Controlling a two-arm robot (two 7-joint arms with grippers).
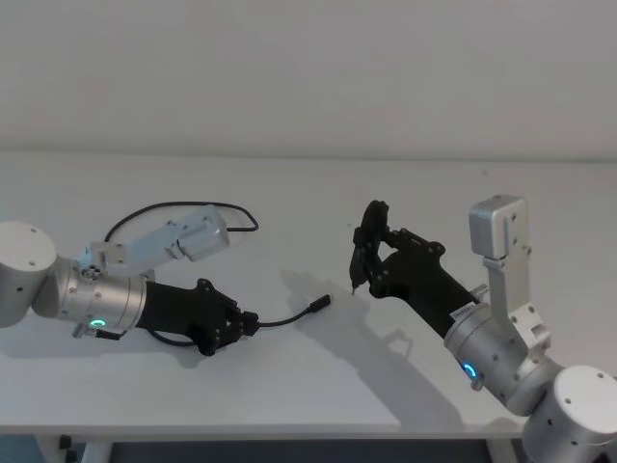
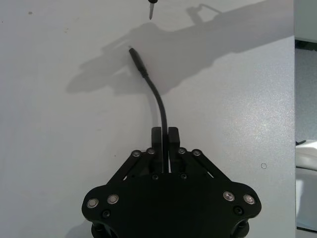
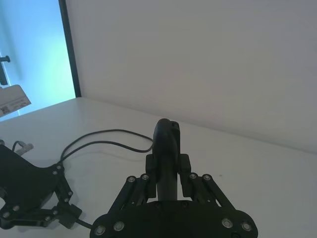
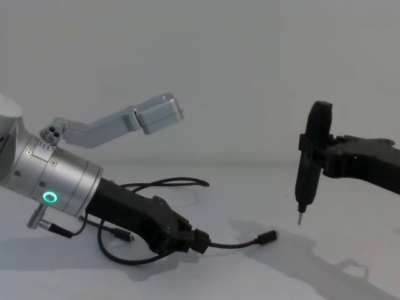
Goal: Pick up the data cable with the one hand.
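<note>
The data cable (image 1: 289,318) is a thin black cord. My left gripper (image 1: 253,321) is shut on it low over the white table (image 1: 289,386). A short length curves out past the fingers (image 2: 157,136) to a small plug (image 2: 136,57), also seen from the side (image 4: 269,237). The rest of the cable (image 4: 162,183) loops back behind the left arm (image 1: 183,205). In the left wrist view the gripper (image 2: 165,130) pinches the cord (image 2: 159,101) tightly. My right gripper (image 1: 378,253) hovers to the right, shut on a black screwdriver (image 4: 310,162), tip down.
The screwdriver's tip (image 2: 151,7) hangs just beyond the cable's plug. A short black lead with a metal plug (image 4: 119,234) lies under the left wrist. The table's front edge (image 1: 289,431) runs close below both arms. A wall stands behind the table.
</note>
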